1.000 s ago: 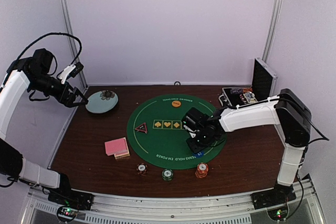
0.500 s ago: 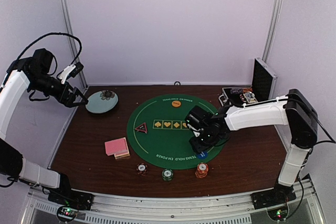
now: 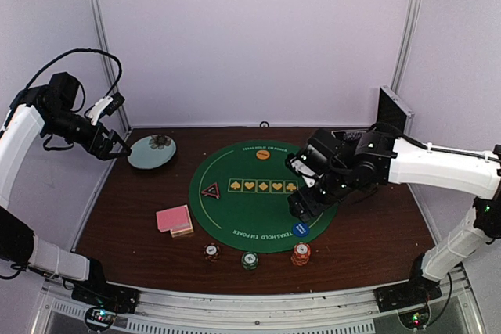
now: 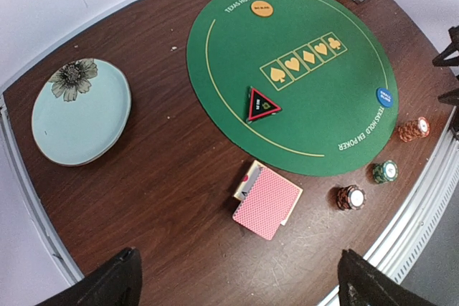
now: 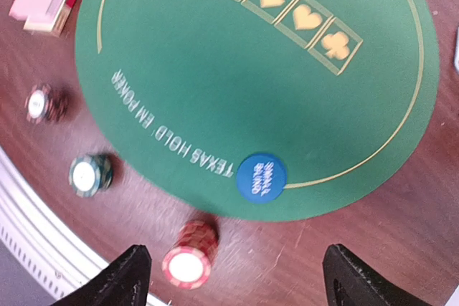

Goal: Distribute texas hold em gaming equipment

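Green felt fills the middle of the dark wooden table (image 3: 125, 217) in the top view: a round mat (image 3: 235, 213) printed with card suits. On it the orange disc (image 3: 263, 155) sits at 12 o'clock, the black-red triangle marker (image 3: 210, 190) at 9 o'clock, and the blue disc (image 3: 300, 230) at 5 o'clock near the rim. Off the mat, the pink-backed cards (image 3: 174, 219) lie at 8 o'clock. Three stacks line its 6 o'clock side: red chips (image 3: 210, 252), green chips (image 3: 249, 260) and orange chips (image 3: 300, 253). The pale blue plate (image 3: 145, 158) rests at 10 o'clock and the open aluminium case (image 3: 356, 142) at 2 o'clock. The left gripper (image 3: 117, 149) hangs raised at the plate's 9 o'clock. The right gripper (image 3: 300, 207) hovers just to the 12 o'clock side of the blue disc; its jaws are unreadable from here.

From the left wrist, the fingers (image 4: 107, 288) stand wide apart, holding nothing. High above, they look down on the plate (image 4: 93, 123) at 9 o'clock, the mat (image 4: 323, 112) at 1 o'clock and the cards (image 4: 267, 201) near 6 o'clock.

From the right wrist, the fingers (image 5: 125, 281) are spread with nothing between them. The blue disc (image 5: 261, 177) lies flat on the mat's (image 5: 215, 84) edge, clear of them. The orange chips (image 5: 190, 256) stand at the disc's 7 o'clock and the green chips (image 5: 90, 174) at its 9 o'clock.
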